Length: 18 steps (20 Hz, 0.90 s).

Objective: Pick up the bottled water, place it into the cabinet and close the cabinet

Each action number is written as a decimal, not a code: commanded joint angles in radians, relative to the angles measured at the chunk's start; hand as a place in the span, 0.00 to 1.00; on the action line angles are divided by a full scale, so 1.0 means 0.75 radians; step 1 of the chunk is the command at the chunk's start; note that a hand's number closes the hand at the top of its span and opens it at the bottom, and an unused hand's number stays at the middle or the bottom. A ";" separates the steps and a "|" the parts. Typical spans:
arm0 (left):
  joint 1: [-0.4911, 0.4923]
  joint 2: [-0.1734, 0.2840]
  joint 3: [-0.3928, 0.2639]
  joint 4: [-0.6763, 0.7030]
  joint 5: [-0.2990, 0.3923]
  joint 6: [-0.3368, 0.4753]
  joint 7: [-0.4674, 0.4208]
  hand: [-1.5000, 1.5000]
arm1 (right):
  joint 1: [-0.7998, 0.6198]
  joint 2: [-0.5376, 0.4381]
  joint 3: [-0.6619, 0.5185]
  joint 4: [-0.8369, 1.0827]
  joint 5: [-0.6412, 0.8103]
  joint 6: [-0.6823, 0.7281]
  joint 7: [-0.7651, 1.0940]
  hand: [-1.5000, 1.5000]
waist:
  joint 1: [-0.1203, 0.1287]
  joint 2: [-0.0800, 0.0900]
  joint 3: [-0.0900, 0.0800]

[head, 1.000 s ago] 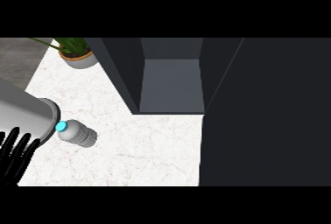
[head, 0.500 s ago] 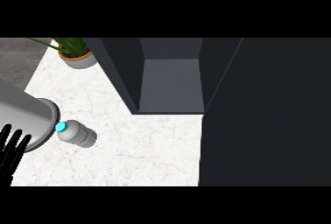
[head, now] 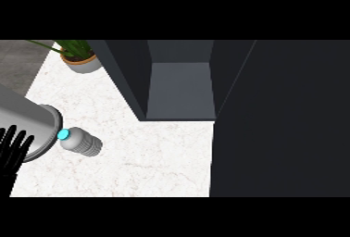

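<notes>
The bottled water [head: 83, 143] stands upright on the white marble counter [head: 150, 162], its cyan cap [head: 64, 134] on top. My left hand [head: 12, 155] shows at the left edge with its fingers straight and up, open and holding nothing. A grey round object stands right beside the bottle's cap. The cabinet [head: 181, 90] stands open at the back, and its grey shelf shows nothing on it. My right hand does not show.
The cabinet's dark open door [head: 280, 120] fills the right side of the view and covers the counter there. A potted plant [head: 78, 58] stands at the back left corner. The counter's left edge runs past the hand.
My left hand has drifted slightly towards the left edge. The bottle and the cabinet door have not moved.
</notes>
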 commanded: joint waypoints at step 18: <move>-0.456 0.191 0.052 1.088 -0.243 -0.073 -0.391 0.00 | 0.090 -0.011 0.053 -0.013 -0.004 0.027 -0.078 0.00 | -0.008 0.003 -0.001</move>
